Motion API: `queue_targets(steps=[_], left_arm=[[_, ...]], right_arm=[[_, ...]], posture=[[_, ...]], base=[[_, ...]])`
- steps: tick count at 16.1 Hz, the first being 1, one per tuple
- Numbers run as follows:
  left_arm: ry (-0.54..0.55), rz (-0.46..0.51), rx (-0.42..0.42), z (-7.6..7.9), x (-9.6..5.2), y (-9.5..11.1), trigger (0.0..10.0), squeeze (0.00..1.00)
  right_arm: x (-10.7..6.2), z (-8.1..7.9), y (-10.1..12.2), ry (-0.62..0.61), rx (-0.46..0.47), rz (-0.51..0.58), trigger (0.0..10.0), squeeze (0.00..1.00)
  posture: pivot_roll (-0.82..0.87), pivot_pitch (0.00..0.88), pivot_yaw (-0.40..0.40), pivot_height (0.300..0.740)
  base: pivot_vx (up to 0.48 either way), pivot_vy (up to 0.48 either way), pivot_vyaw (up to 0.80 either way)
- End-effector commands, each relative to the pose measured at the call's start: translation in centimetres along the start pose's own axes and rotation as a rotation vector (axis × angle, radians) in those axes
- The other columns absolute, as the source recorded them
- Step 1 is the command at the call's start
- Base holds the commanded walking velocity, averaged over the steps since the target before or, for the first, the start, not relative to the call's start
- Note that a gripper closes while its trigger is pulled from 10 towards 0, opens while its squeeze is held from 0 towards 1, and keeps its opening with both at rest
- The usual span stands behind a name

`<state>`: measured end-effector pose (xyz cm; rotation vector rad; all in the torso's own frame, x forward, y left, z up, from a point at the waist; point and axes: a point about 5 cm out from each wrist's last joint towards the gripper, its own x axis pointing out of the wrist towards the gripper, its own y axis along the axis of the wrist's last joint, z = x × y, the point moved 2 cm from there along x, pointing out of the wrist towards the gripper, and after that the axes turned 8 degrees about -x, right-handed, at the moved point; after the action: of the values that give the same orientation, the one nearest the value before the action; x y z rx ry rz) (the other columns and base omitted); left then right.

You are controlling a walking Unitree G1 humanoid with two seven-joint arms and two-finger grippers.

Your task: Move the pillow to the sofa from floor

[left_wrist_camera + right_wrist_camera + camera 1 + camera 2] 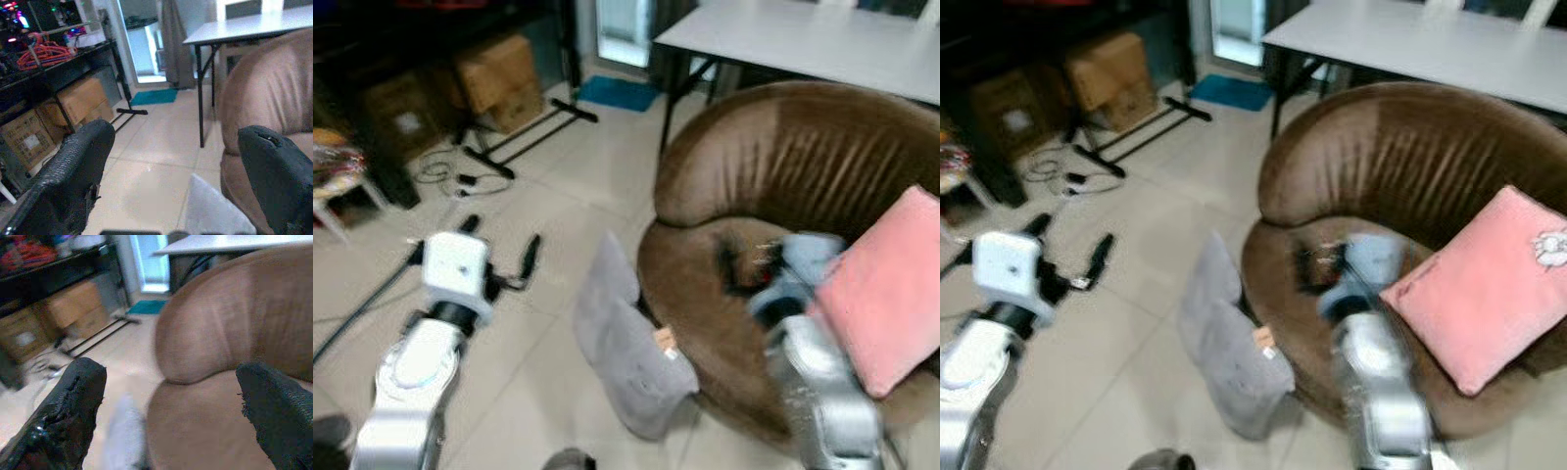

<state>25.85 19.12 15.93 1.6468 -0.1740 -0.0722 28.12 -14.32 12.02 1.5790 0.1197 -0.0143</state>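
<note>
Tiled floor (558, 206), 1 grey pillow (631, 352), 1 pink pillow (886, 289)

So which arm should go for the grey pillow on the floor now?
Probably left. The left gripper hangs open over bare floor beside the grey pillow, which leans against the brown sofa. The right gripper, also open, is over the sofa seat, beyond the pillow.

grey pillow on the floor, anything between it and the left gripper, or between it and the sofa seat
Nothing visible blocks either path. The left gripper, fingers open, hovers over bare tile beside the grey pillow. The pillow leans against the brown sofa; a pink pillow fills the seat's right side, the rest is free.
</note>
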Motion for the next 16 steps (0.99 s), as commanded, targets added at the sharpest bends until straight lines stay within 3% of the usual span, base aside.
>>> queue_targets(steps=[1,2,3,4,5,6,8,9,12,16], left_arm=[[-0.021,0.006,-0.005,0.57,0.1,0.16,10.0,0.79],[-0.022,0.005,-0.005,0.57,0.11,0.12,10.0,0.79],[-0.026,0.005,-0.005,0.59,0.11,0.1,10.0,0.79],[-0.03,0.005,-0.004,0.64,0.08,0.08,10.0,0.79],[-0.032,0.006,-0.004,0.67,0.05,0.07,10.0,0.79],[-0.035,0.013,-0.007,0.78,0.02,0.15,10.0,0.76],[-0.032,0.029,0.006,0.89,-0.04,0.26,10.0,0.64],[-0.025,0.019,0.012,0.87,-0.11,0.1,10.0,0.64],[-0.006,0.027,0.024,0.69,-0.24,0.0,10.0,0.47],[0.0,0.032,0.031,0.73,-0.38,-0.05,10.0,0.38]], right_arm=[[-0.16,1.17,-0.05,-0.043,-0.02,0.009,10.0,1.0],[-0.14,1.21,-0.1,-0.044,-0.019,0.011,10.0,1.0],[-0.09,1.32,-0.11,-0.044,-0.021,0.015,10.0,0.91],[-0.05,1.39,-0.11,-0.042,-0.024,0.018,10.0,0.71],[-0.04,1.42,-0.11,-0.039,-0.027,0.02,10.0,0.71],[-0.02,1.45,-0.26,-0.02,-0.027,0.006,10.0,0.0],[-0.07,1.59,-0.56,-0.003,-0.023,-0.016,10.0,0.0],[-0.16,1.67,-0.56,-0.011,0.006,-0.005,10.0,0.0],[-0.26,1.67,-0.48,0.002,0.0,0.004,10.0,0.0],[-0.46,1.55,-0.41,0.008,-0.004,0.004,10.0,0.0]], posture=[[-0.02,0.092,0.035,0.74],[-0.02,0.084,0.034,0.74],[-0.02,0.084,0.034,0.74],[-0.02,0.079,0.034,0.74],[-0.02,0.079,0.034,0.74],[-0.02,0.076,0.033,0.74],[-0.02,0.076,0.033,0.74],[-0.02,0.076,0.032,0.73],[-0.02,0.079,0.031,0.7],[-0.02,0.094,0.031,0.655]], base=[[0.345,0.0,0.0],[0.349,0.0,0.0],[0.345,0.0,0.0],[0.345,0.0,0.0],[0.345,0.0,0.0],[0.262,0.0,0.0],[0.0,0.0,0.0],[0.0,0.0,0.0],[0.0,0.0,0.0],[0.0,0.0,0.0]])
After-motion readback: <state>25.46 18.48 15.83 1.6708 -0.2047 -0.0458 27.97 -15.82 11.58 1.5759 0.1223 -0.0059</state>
